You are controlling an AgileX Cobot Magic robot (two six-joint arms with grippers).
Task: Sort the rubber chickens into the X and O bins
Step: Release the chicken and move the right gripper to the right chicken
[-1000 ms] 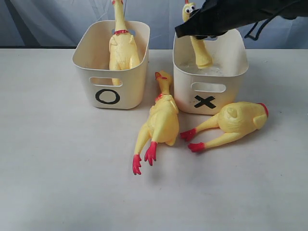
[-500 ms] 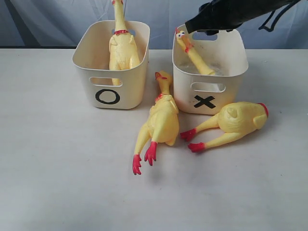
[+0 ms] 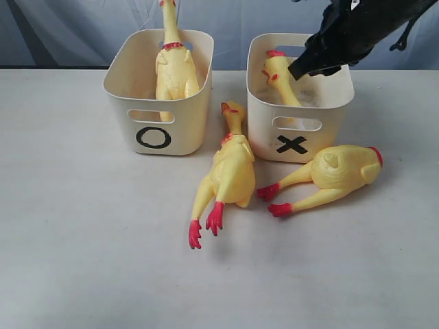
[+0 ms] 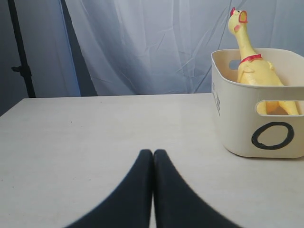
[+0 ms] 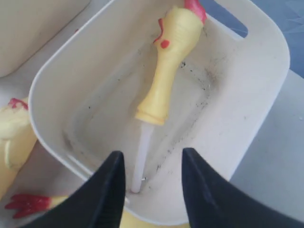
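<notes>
So the biggest thing here is the white table (image 3: 82,260), and everything sits toward its back half. Two cream bins stand on it side by side, the O bin (image 3: 185,137) on the left and the X bin (image 3: 264,140) on the right, with a gap between them. One whole chicken (image 3: 175,72) is standing up in the O bin, neck poking well above the rim. Another whole chicken (image 3: 232,171) is lying on the table in front of that gap, head toward the bins and red feet toward the camera. A headless chicken body (image 3: 339,171) lies just in front of the X bin on the right side, its red feet near the other bird's body. The head-and-neck piece (image 5: 168,61) is inside the X bin, leaning against the wall, its white tube (image 5: 142,152) running down to the bin floor. My right pincer (image 5: 152,156) hangs over that bin with the fingers spread apart, nothing between them. My left pincer (image 4: 153,153) is well above bare table beside the O bin, fingers pressed together and empty.
</notes>
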